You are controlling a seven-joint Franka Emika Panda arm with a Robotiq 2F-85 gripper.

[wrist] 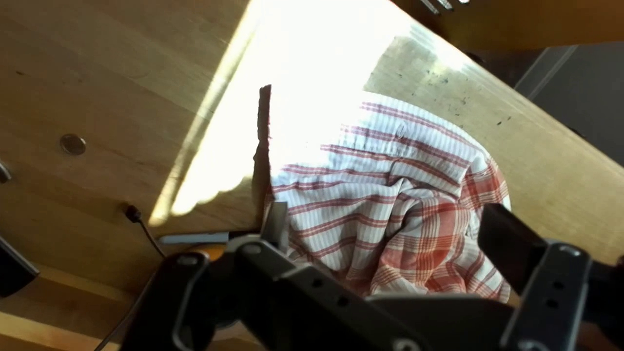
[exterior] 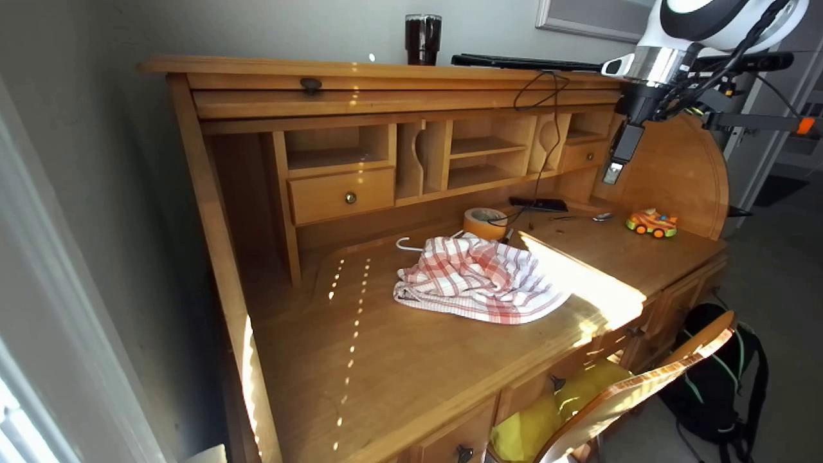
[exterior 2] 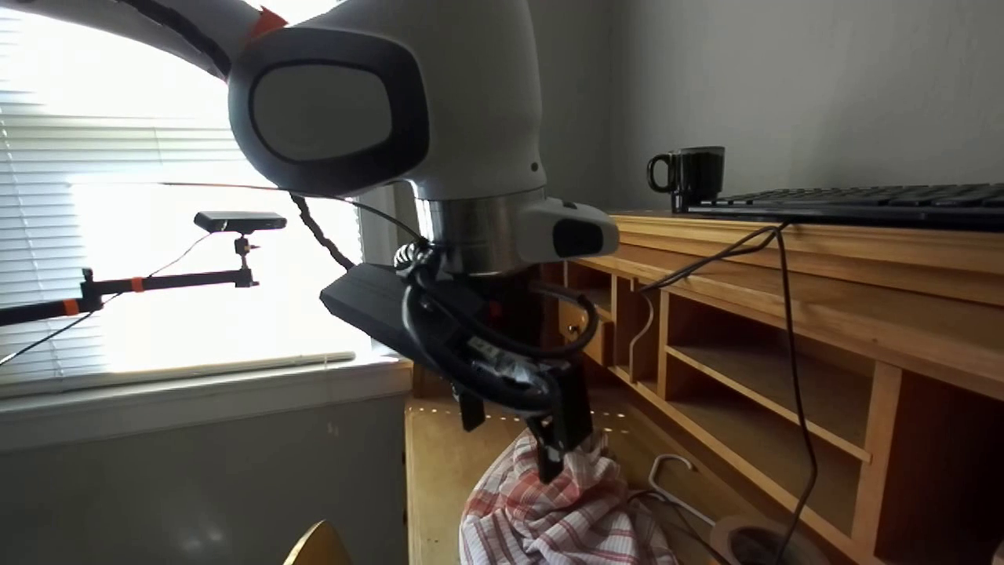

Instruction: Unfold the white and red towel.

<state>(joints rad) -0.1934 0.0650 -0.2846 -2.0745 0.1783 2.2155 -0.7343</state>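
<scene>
A robot arm (exterior 2: 482,94) hangs over a wooden desk (exterior: 386,360), its end effector (wrist: 388,226) wide, the two fingers (wrist: 507,246) well apart above a white and red towel (exterior: 476,276) that lies bunched on the desk. In the wrist view the cloth shows below and between the fingers, its plaid part crumpled into folds, its striped part flatter, one side washed out by a bright patch of sunlight (wrist: 312,63). Near the towel are a white hook (exterior: 411,249) and a roll of tape (exterior: 479,229), while a pen (wrist: 195,238) lies beside it. Farther along the desk sit a flat black object (exterior: 539,204), a spoon (exterior: 603,217) and an orange toy car (exterior: 652,223). On the top ledge, in both exterior views, stands a dark mug (exterior 2: 700,174), a black keyboard (exterior 2: 863,205) beside it. In an exterior view, a wooden chair (exterior: 643,386) with a yellow cushion (exterior: 533,427) stands before the desk, a black backpack (exterior: 707,379) on the floor close by
</scene>
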